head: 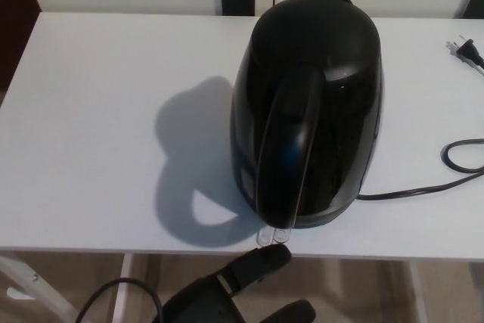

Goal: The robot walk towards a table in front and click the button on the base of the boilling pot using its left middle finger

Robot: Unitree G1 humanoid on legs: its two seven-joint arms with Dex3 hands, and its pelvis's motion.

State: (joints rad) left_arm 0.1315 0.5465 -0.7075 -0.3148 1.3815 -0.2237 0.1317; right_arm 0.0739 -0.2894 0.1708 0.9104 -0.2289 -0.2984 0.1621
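Presently the black boiling pot [306, 111] is being seen standing upright on the white worktop [98, 111], toward the near edge, handle [286, 149] turned to the camera. A small clear button [273, 235] is being shown at the foot of the handle, projecting from the base, just inside the worktop edge.

Left robot hand [242, 285]: being held below the worktop edge, near the button but apart from it. Fingers are being kept apart, one finger [261, 265] stretched up toward the button, nothing being grasped. Right robot hand: not being shown.

Risks, judged from this layout:
- The stretched finger is being aimed from below the edge; if raised straight, the worktop lip is likely to be struck instead of the button.
- The button is small and clear, partly tucked under the handle; the thick finger could be landed on the handle or base wall, and the press missed.
- A forward push, not a downward one, could slide the pot back across the smooth worktop, as nothing is bracing it.
- A second finger [291, 313] is being held lower; whether it would clear the edge cannot be told.
- The cord [423, 191] is being trailed to the right, its plug [466, 51] lying loose on the worktop, so a click may light nothing.
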